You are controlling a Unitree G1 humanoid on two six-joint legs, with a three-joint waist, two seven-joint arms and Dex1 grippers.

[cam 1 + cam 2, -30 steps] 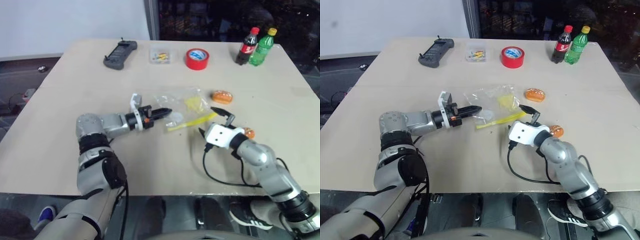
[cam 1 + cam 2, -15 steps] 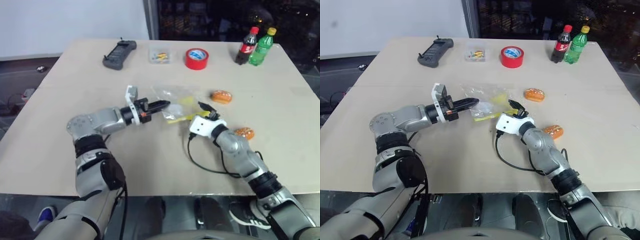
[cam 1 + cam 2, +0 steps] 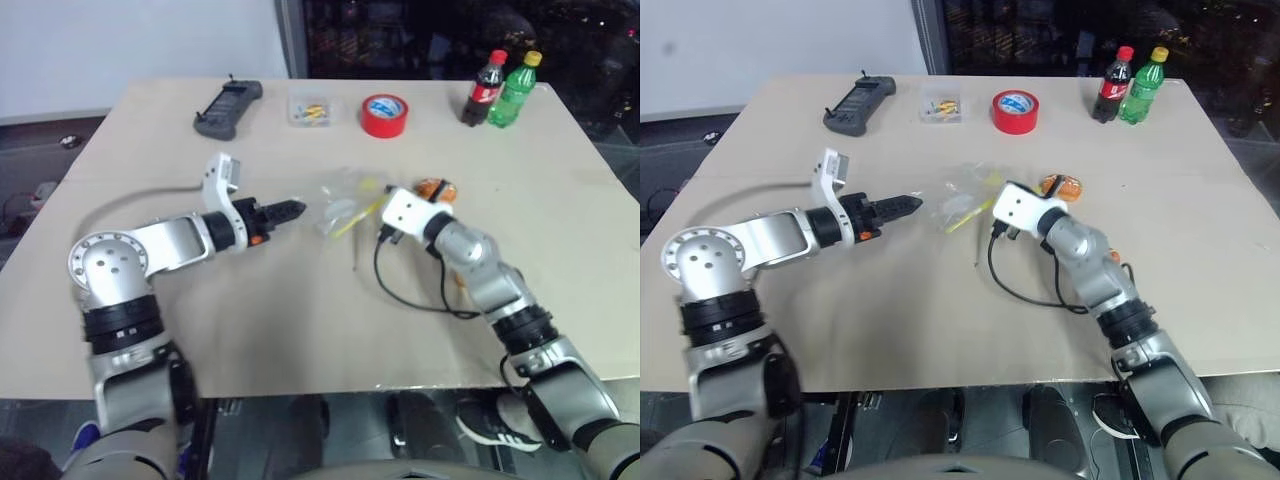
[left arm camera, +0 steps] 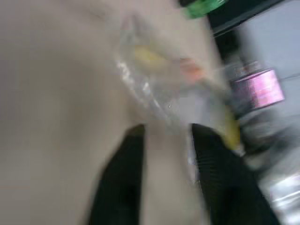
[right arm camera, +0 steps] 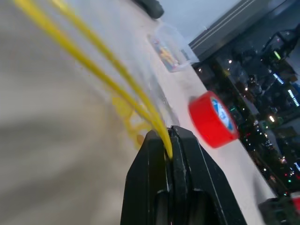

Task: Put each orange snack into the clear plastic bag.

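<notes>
Pinching bag (image 3: pixel 345 200) seal with right jaws (image 5: pixel 169 140); left jaws (image 4: pixel 166 136) spread, off bag. We risk seal slipping; snack (image 3: pixel 437 188) waits on surface (image 3: pixel 300 320).

1. Table (image 3: pixel 300 330) front and left: bare, wide room for either arm.
2. Centre: bag (image 3: pixel 345 200) and right gripper (image 5: pixel 169 140) pinching its yellow strip block the middle.
3. Snack (image 3: pixel 436 188) just behind the right wrist, tight gap.
4. Cable (image 3: pixel 410 295) loops beside the right arm.
5. Far edge: remote (image 3: pixel 222 106), box (image 3: pixel 312 108), tape (image 3: pixel 385 115), bottles (image 3: pixel 498 90); gaps between.
</notes>
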